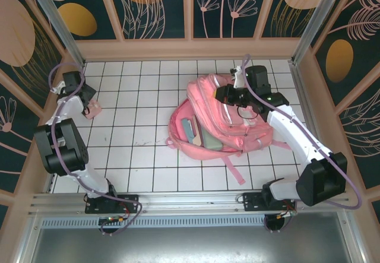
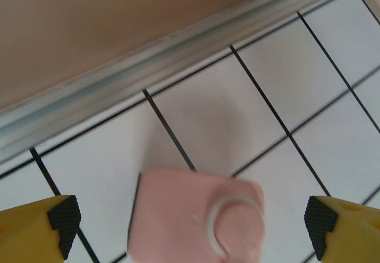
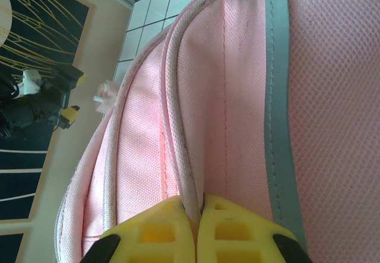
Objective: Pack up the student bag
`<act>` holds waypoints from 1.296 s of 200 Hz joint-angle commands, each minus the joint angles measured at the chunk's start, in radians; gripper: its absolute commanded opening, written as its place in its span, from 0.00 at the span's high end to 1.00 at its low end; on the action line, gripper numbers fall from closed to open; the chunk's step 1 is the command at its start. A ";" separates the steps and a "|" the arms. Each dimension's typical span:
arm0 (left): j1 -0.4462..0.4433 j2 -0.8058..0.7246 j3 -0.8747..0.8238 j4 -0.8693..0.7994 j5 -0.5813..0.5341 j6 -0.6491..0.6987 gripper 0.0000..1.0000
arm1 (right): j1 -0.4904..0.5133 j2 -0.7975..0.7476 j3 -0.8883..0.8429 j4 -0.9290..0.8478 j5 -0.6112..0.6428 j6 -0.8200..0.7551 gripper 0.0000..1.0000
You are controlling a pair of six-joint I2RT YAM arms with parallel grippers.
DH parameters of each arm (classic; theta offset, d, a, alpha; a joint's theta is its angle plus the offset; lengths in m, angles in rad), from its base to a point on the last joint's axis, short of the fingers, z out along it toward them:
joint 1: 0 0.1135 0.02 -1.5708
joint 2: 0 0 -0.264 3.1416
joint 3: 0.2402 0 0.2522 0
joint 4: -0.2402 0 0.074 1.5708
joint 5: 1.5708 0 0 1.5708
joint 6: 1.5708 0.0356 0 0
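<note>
The student bag [image 1: 221,119] lies on the right half of the tiled table. It is a big pink backpack, and its main compartment [image 1: 200,136] gapes toward the left with flat items inside. My right gripper [image 1: 230,93] is at the bag's far upper edge. It is shut on a pink piped seam of the bag [image 3: 193,174], next to a pale grey stripe [image 3: 276,97]. My left gripper [image 2: 190,221] is open at the far left of the table. A small pink block with a white ring [image 2: 196,218] lies on the tiles between its fingertips [image 2: 62,218], touching neither.
A metal rail and the pink side wall [image 2: 119,67] run just beyond the small block. One pink strap [image 1: 234,171] trails from the bag toward the near edge. White tiles lie open between the left arm [image 1: 62,147] and the bag.
</note>
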 commanded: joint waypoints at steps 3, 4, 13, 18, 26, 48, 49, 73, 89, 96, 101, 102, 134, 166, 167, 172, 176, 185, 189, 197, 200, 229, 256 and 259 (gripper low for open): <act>0.034 0.062 0.065 0.052 0.048 0.028 0.01 | 0.012 0.000 0.062 0.048 -0.026 -0.011 1.00; 0.035 0.066 0.067 0.052 0.048 0.029 0.01 | 0.012 0.000 0.063 0.048 -0.025 -0.011 1.00; 0.042 0.089 0.082 0.056 0.068 0.033 0.02 | 0.014 0.005 0.067 0.046 -0.025 -0.009 1.00; 0.045 0.105 0.088 0.062 0.091 0.035 0.01 | 0.016 0.007 0.071 0.045 -0.025 -0.009 1.00; 0.048 0.124 0.093 0.071 0.126 0.034 0.01 | 0.017 0.011 0.075 0.043 -0.023 -0.008 1.00; 0.047 0.151 0.088 0.093 0.202 0.017 0.02 | 0.022 0.018 0.087 0.039 -0.017 -0.007 1.00; 0.047 0.151 0.086 0.094 0.207 0.014 0.02 | 0.022 0.018 0.087 0.038 -0.017 -0.008 1.00; 0.047 0.127 0.009 0.177 0.327 -0.043 0.01 | 0.026 0.020 0.087 0.034 -0.013 -0.011 1.00; 0.047 0.101 -0.058 0.236 0.399 -0.084 0.01 | 0.028 0.020 0.083 0.037 -0.013 -0.011 1.00; 0.047 0.087 -0.087 0.252 0.420 -0.104 0.01 | 0.028 0.020 0.082 0.039 -0.015 -0.011 1.00; 0.047 0.080 -0.104 0.263 0.436 -0.121 0.02 | 0.029 0.021 0.081 0.040 -0.017 -0.012 1.00; 0.047 0.079 -0.107 0.265 0.440 -0.123 0.02 | 0.030 0.020 0.081 0.040 -0.017 -0.012 1.00; 0.043 0.017 -0.213 0.342 0.550 -0.215 0.01 | 0.030 0.030 0.075 0.053 -0.026 -0.011 1.00; 0.011 -0.081 -0.332 0.395 0.592 -0.272 0.01 | 0.037 0.038 0.069 0.068 -0.035 -0.008 1.00; 0.010 -0.084 -0.334 0.395 0.594 -0.273 0.02 | 0.038 0.038 0.069 0.068 -0.035 -0.009 1.00; 0.004 -0.099 -0.342 0.394 0.593 -0.275 0.01 | 0.040 0.039 0.069 0.069 -0.036 -0.007 1.00; -0.001 -0.111 -0.348 0.390 0.592 -0.275 0.02 | 0.041 0.039 0.069 0.070 -0.036 -0.008 1.00; -0.004 -0.139 -0.359 0.375 0.578 -0.269 0.01 | 0.042 0.041 0.069 0.070 -0.036 -0.008 1.00; -0.005 -0.151 -0.361 0.365 0.573 -0.264 0.01 | 0.042 0.041 0.069 0.072 -0.036 -0.008 1.00; -0.005 -0.174 -0.362 0.337 0.544 -0.244 0.01 | 0.043 0.040 0.066 0.074 -0.036 -0.008 1.00; -0.006 -0.181 -0.361 0.324 0.531 -0.232 0.01 | 0.043 0.038 0.064 0.074 -0.036 -0.006 1.00; -0.007 -0.214 -0.311 0.183 0.394 -0.079 0.01 | 0.046 0.026 0.053 0.077 -0.030 -0.006 1.00; -0.010 -0.221 -0.288 0.130 0.332 0.041 0.08 | 0.046 0.018 0.038 0.085 -0.028 -0.003 1.00; -0.011 -0.221 -0.286 0.126 0.329 0.051 0.09 | 0.047 0.018 0.037 0.085 -0.028 -0.002 1.00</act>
